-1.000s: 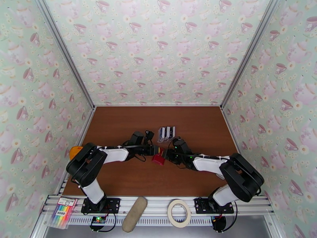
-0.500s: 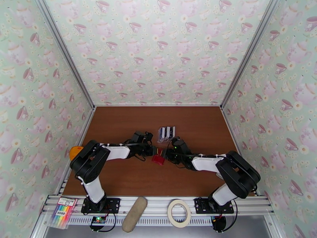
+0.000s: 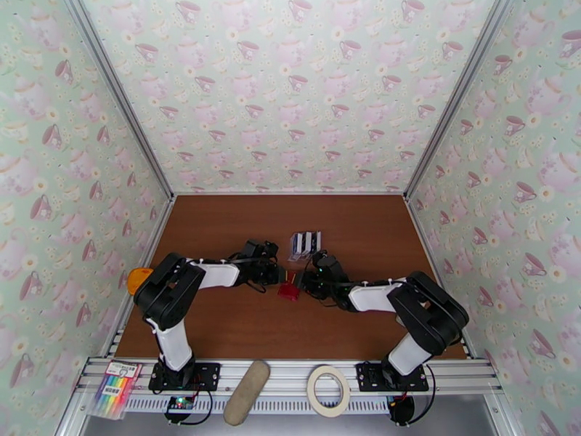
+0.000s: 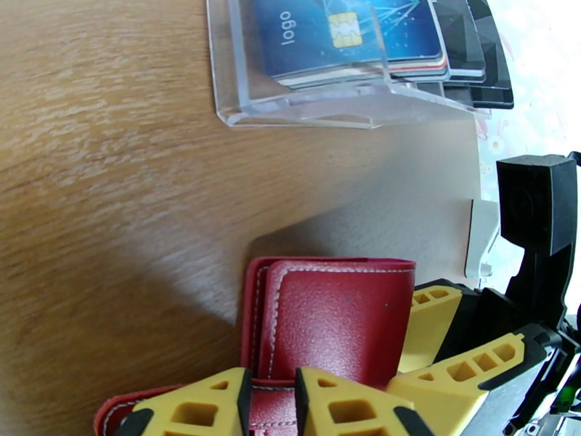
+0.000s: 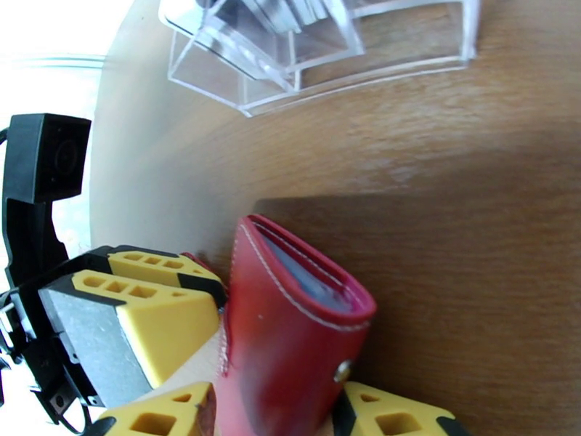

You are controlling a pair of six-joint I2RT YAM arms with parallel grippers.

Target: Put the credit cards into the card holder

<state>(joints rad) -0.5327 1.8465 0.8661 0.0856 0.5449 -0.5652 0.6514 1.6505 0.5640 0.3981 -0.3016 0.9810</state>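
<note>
Prising card holder open looks like your step: left claw nipped narrow on its flap, right claw clamped on folded body. Ahead of claws, credit cards in clear stand. Next: spread it, free one claw.

arms white, black joints | end effector fingers yellow | cables black

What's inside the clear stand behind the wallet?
Credit cards stacked in the clear stand: a blue chip card in front, black ones behind. The overlap hides the count and the rear cards' faces.
</note>
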